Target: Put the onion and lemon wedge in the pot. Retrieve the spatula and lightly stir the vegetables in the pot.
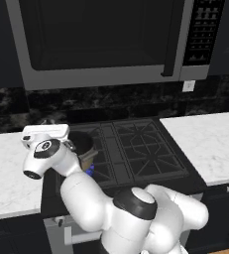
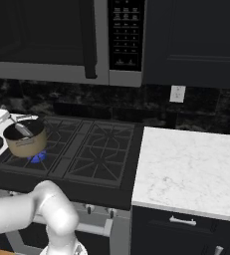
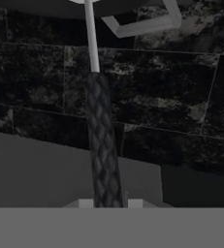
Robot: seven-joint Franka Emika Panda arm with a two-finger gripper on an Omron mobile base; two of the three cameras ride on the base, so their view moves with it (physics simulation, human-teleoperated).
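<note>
One round tan pot (image 2: 25,139) with a dark inside sits on the front left burner of the black stove (image 2: 86,152), over a small blue flame (image 2: 37,158). In the right base view a slim grey piece of the spatula (image 2: 22,129) slants across the pot's mouth. In the left base view the pot (image 1: 82,147) is half hidden behind the white arm. The onion and lemon wedge cannot be made out; the pot's inside is too dark and too small to tell.

In the hand view the spatula (image 3: 102,145) runs up from the bottom: a black, scaly-textured handle narrowing to a thin pale metal shaft, with a bent grey pot handle (image 3: 147,24) near the top. The gripper (image 3: 110,203) shows two small pale tips, one either side of the black handle and close against it, so it appears closed on the spatula.

One stainless microwave (image 1: 106,39) hangs above the stove. Two white marble counters (image 2: 191,169) flank the stove, backed by dark veined stone tiles
</note>
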